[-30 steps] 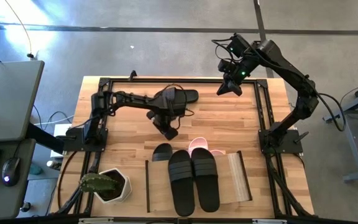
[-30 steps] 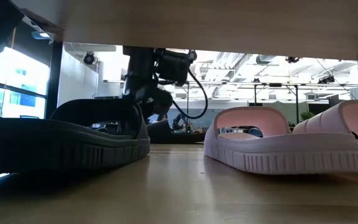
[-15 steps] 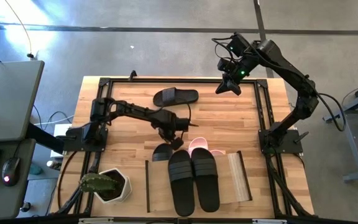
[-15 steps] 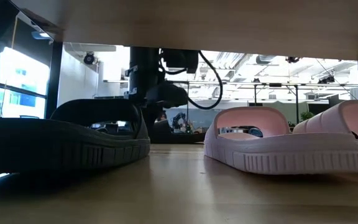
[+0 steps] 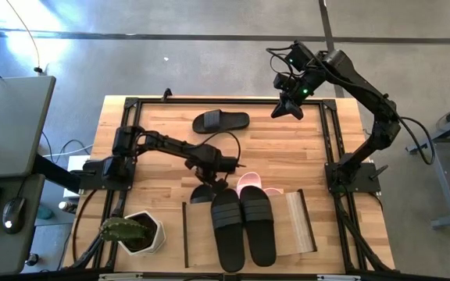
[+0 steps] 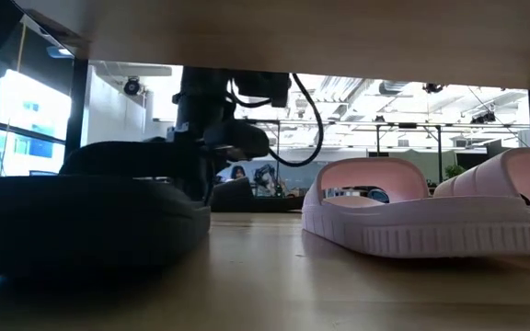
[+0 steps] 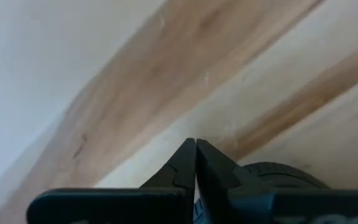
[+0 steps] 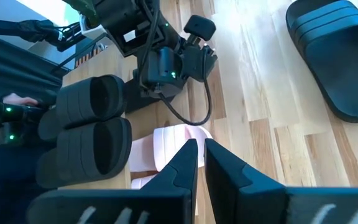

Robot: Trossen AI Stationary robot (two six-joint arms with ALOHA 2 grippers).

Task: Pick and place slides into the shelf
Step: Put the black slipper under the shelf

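- Down at the shelf's (image 5: pixel 301 221) open edge, my left gripper (image 5: pixel 208 181) has its fingers pressed together, right at the toe of a black slide (image 5: pixel 202 192) that sits half under the top panel.
- From the low view that slide (image 6: pixel 81 207) fills the near side, my left gripper (image 6: pixel 214 138) just behind it; whether I actually pinch its rim, I cannot tell.
- Beside it under the panel, the pink pair (image 5: pixel 250 183) pokes out; the low view shows both pink slides (image 6: pixel 412 211) flat on the wood.
- On top of the shelf, a black pair (image 5: pixel 243 226) lies side by side.
- Far across the table (image 5: pixel 162 129), one black slide (image 5: pixel 221 121) waits alone.
- My right gripper (image 5: pixel 287 109) hangs above the far edge, fingers shut, empty.
- Plant pot (image 5: pixel 141 232) stands near the shelf's side board.
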